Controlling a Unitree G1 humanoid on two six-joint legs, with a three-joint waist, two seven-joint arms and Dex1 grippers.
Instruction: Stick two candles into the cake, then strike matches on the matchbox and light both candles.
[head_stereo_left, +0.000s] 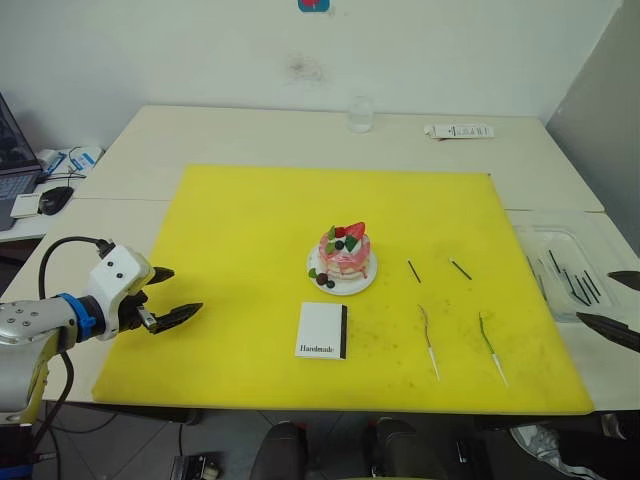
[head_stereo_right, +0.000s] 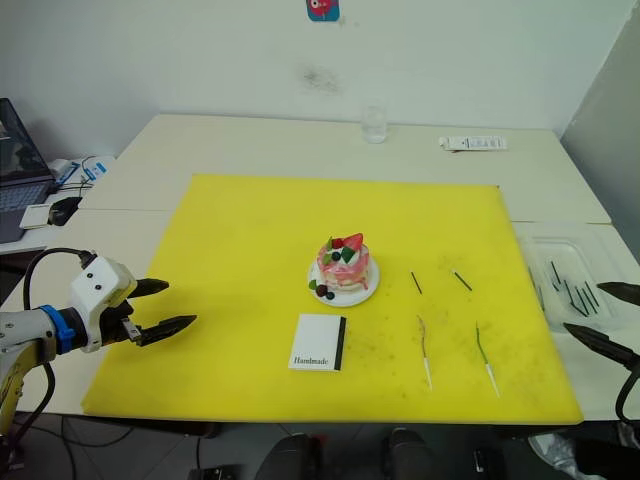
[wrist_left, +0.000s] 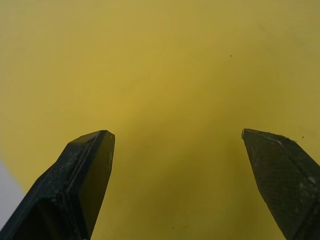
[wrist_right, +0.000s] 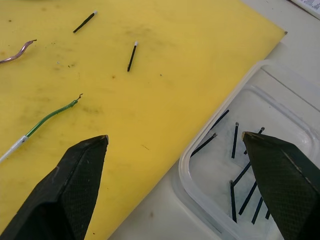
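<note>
Stage: nothing begun | left pincer (head_stereo_left: 170, 296) wide open, empty, lower left | right pincer (wrist_right: 175, 150) wide open, empty, right edge | cake (head_stereo_left: 343, 255) centre, candles (head_stereo_left: 429, 342) and matches (head_stereo_left: 413, 270) laid right of it for reach, matchbox (head_stereo_left: 322, 330) below cake.

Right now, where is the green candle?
In the left eye view the green candle lies flat on the yellow mat, on the robot's right side near the front edge. The pinkish candle lies just left of it, toward the matchbox.
</note>
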